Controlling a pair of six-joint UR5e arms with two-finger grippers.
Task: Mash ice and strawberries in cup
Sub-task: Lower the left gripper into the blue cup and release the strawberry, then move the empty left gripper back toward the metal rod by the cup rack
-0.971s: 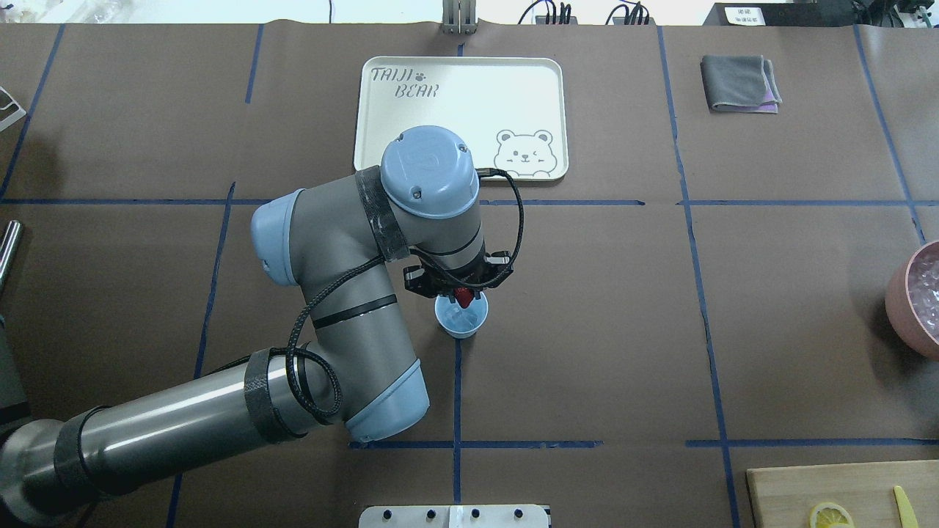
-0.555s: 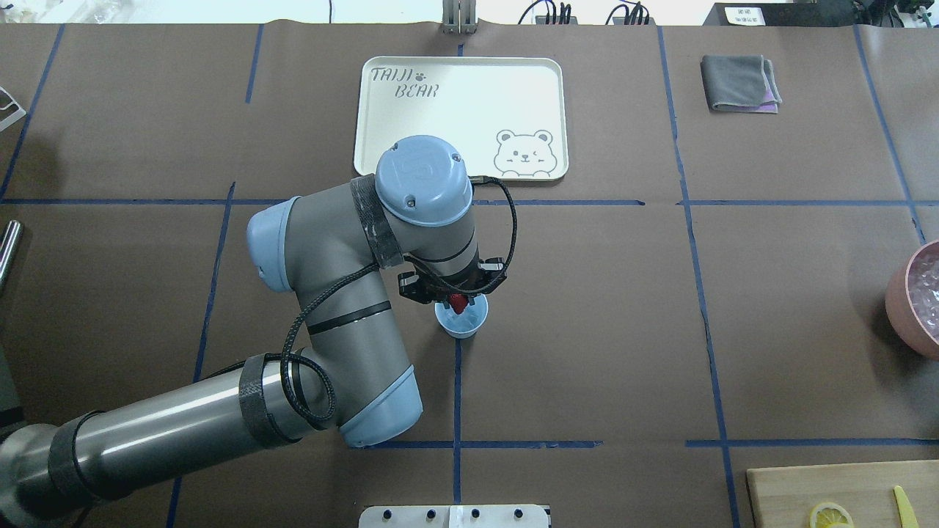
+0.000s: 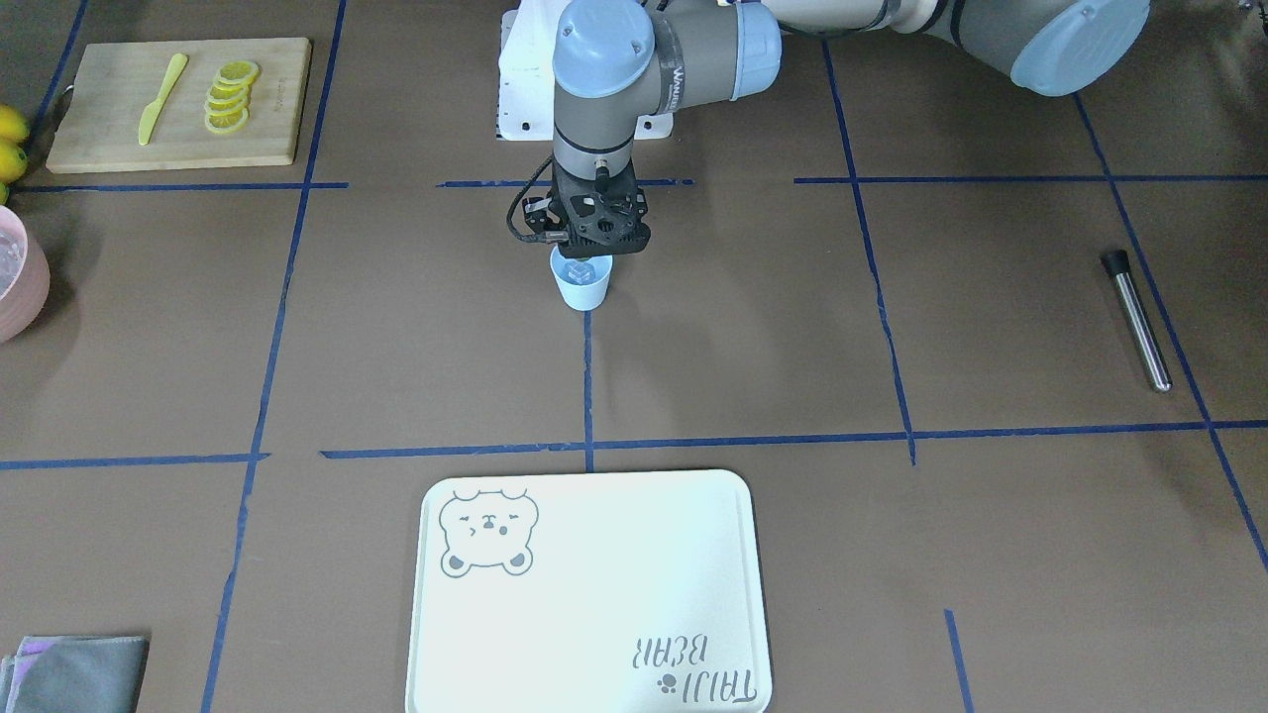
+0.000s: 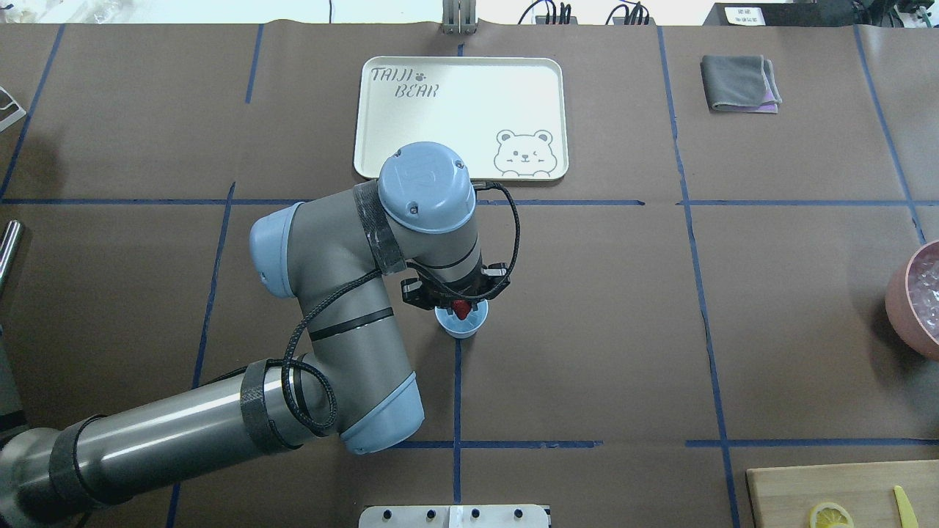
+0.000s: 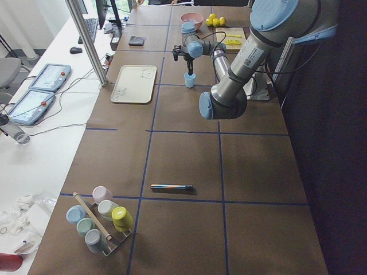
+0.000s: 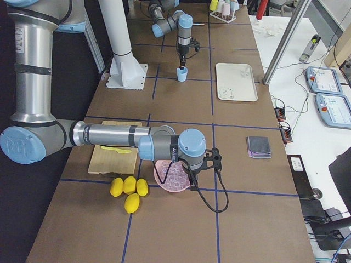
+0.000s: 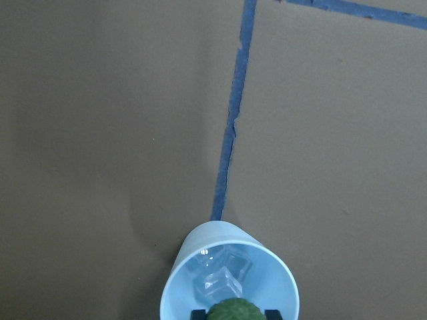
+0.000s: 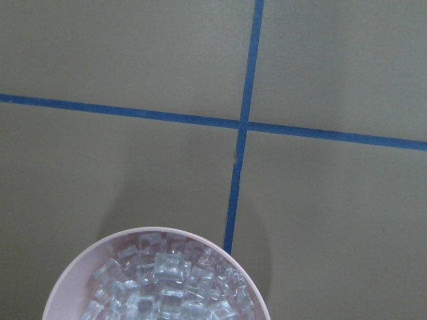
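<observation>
The light-blue cup point(image 4: 462, 325) stands on the brown table at a blue tape line. Clear ice cubes point(image 7: 221, 278) lie inside it. My left gripper point(image 4: 459, 305) hangs straight over the cup's mouth, opening around the small red strawberry point(image 4: 461, 309). In the left wrist view the strawberry's green cap point(image 7: 235, 311) sits between the fingertips point(image 7: 197, 313), just above the rim of the cup point(image 7: 200, 241). My right gripper point(image 6: 190, 176) shows only in the exterior right view, above the pink bowl; it is wide open.
A white bear tray point(image 4: 462, 73) lies behind the cup. The pink bowl point(image 4: 904, 297) of ice cubes stands at the table's right edge. A metal rod point(image 3: 1137, 319) lies on my left. A cutting board point(image 3: 119, 139) holds lemon slices and a yellow knife. A grey cloth point(image 4: 739, 83) lies far right.
My left gripper has come down and slightly nearer over the cup with the strawberry in it. The cup has not moved.
</observation>
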